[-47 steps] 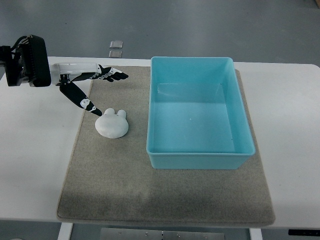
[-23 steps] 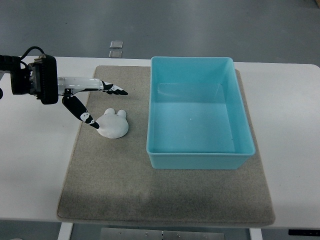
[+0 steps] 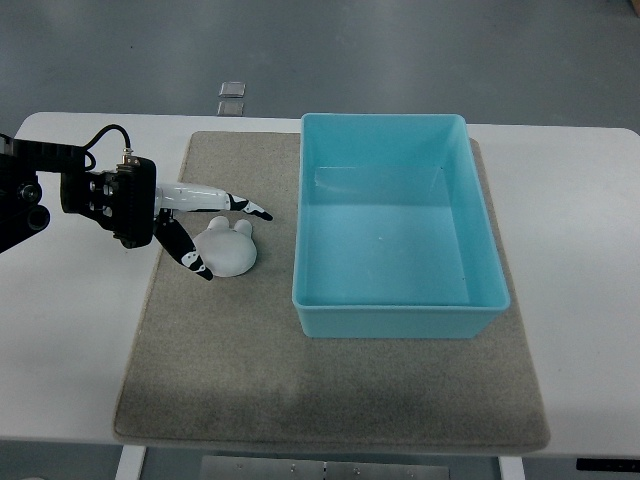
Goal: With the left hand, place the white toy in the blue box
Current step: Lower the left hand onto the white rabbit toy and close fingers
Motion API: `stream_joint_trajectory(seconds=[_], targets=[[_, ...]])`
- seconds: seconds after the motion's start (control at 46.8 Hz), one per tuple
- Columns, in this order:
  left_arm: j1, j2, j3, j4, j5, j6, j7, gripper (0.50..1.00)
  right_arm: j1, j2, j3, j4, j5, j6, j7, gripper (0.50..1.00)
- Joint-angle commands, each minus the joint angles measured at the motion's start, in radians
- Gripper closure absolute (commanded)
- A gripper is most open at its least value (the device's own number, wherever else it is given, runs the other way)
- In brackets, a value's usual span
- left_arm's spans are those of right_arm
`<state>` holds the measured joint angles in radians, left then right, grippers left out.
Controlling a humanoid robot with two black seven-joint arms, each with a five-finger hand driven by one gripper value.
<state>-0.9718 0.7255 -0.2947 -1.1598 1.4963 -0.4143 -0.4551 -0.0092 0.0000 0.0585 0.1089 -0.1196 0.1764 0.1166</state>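
Note:
A white bunny-shaped toy (image 3: 229, 249) lies on the grey mat (image 3: 330, 380), left of the blue box (image 3: 395, 235). My left hand (image 3: 228, 238) comes in from the left edge and sits around the toy: its upper fingers (image 3: 240, 205) stretch along the toy's far side and the thumb (image 3: 190, 258) angles down at its left side. The fingers are spread and do not close on the toy. The blue box stands empty. The right hand is out of view.
Two small clear squares (image 3: 232, 97) lie on the floor beyond the table's far edge. White table (image 3: 60, 340) surface borders the mat on both sides.
The left hand has moved down and to the right, from above the toy to straddling it. The toy and box have stayed in place.

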Motion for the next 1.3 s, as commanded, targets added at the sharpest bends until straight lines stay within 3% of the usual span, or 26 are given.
stream_joint_trajectory(seconds=[0.0,0.043,0.15,0.256,0.363,0.534,0.662,1.025,1.282], targets=[[0.002,0.000,0.006,0.000,0.005,0.000,-0.001,0.527,0.000,0.000,0.000,0.000,0.000,0.000,0.000,0.564],[0.002,0.000,0.009,0.000,0.005,0.003,-0.001,0.540,0.000,0.000,0.001,-0.002,0.000,0.000,0.000,0.564],[0.002,-0.001,0.011,0.000,0.007,0.043,0.003,0.645,0.000,0.000,0.000,0.000,0.000,0.000,0.000,0.564],[0.002,-0.006,0.012,0.000,0.007,0.095,0.006,0.686,0.000,0.000,0.000,0.000,0.000,0.000,0.000,0.564],[0.002,-0.006,0.011,0.000,0.007,0.103,0.006,0.737,0.000,0.000,0.000,0.000,0.000,0.000,0.000,0.564],[0.002,-0.006,0.012,0.000,0.007,0.104,0.006,0.889,0.000,0.000,0.000,0.000,0.000,0.000,0.000,0.564],[0.004,-0.005,0.011,0.000,0.005,0.104,0.006,0.969,0.000,0.000,0.001,0.000,0.000,0.000,0.000,0.564],[-0.013,-0.001,0.005,0.008,0.002,0.114,0.006,0.962,0.000,0.000,0.000,0.000,0.000,0.000,0.000,0.564],[-0.041,0.009,-0.011,0.006,-0.010,0.199,0.003,0.952,0.000,0.000,0.000,0.000,0.000,0.000,0.000,0.564]])
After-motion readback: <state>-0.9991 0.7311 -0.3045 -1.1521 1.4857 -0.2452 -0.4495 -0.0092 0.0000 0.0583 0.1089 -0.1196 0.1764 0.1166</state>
